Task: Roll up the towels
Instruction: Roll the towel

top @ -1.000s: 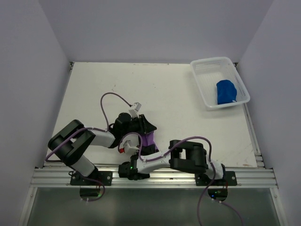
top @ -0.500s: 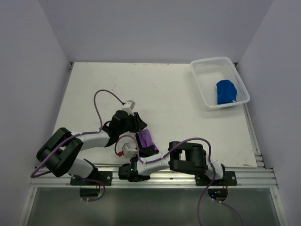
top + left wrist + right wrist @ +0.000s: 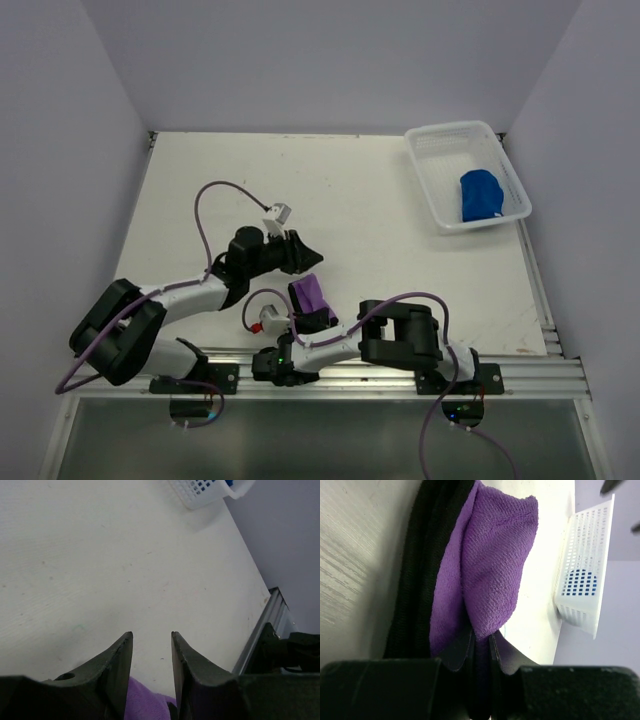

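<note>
Top view. Basket (image 3: 438, 160) sits upper right on the desk (image 3: 380, 260); first towel (image 3: 480, 195) lies inside it (toward the lower end). Second towel (image 3: 310, 296) lies lower centre; left end effector (image 3: 316, 256) just upper-left of it, right end effector (image 3: 314, 319) touching its lower edge.

You get the overhead looking down from behind the arm bases (image 3: 190, 378); both wrist views skim the table (image 3: 400, 250), sharing purple towel (image 3: 490, 565) near, basket (image 3: 580, 565) far.

purple towel (image 3: 311, 295) with black side, bright blue towel (image 3: 480, 195), white mesh basket (image 3: 445, 150), cream table (image 3: 350, 200)
</note>
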Robot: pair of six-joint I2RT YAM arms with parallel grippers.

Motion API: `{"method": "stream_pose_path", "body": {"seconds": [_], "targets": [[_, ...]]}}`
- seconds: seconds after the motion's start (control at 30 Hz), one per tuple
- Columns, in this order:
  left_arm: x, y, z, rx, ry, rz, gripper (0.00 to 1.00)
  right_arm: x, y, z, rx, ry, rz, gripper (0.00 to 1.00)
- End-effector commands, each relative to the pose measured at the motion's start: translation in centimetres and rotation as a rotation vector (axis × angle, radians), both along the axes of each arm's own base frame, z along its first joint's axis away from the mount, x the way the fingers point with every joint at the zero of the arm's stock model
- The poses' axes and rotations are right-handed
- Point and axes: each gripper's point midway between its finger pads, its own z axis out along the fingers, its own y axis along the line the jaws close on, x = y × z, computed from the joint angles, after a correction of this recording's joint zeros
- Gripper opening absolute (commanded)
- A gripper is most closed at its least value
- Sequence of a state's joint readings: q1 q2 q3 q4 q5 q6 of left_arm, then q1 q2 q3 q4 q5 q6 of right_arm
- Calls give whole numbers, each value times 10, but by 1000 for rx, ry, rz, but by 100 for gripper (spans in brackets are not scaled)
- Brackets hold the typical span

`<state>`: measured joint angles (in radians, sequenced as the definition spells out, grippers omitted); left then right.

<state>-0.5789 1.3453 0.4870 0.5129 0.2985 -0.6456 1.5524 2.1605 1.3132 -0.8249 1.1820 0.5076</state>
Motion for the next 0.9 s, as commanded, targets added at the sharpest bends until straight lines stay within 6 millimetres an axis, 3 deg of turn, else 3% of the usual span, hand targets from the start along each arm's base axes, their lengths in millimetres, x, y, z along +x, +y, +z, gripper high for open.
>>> {"method": "stream_pose_path", "body": {"seconds": [0.0,0.33,0.4,0.43,0.63,0.87], "targets": [[-22,-40,36,-163,-74,-217,41,-2,2,-2,7,4,4,0],[-36,-58,-24,-174,97,-319,42,-3,3,-9,-14,13,0,0],[-34,-53,-37,-125,114,-285,41,-3,2,-9,-10,11,-2,0],[-31,-44,-53,-66,157,-230,40,-3,1,-8,-13,9,-4,0],[-33,-13,-88,51,192,-84,36,-3,0,-2,4,5,-10,0],[-46,5,-127,54,255,-5,32,-5,1,13,93,26,-21,21]]}}
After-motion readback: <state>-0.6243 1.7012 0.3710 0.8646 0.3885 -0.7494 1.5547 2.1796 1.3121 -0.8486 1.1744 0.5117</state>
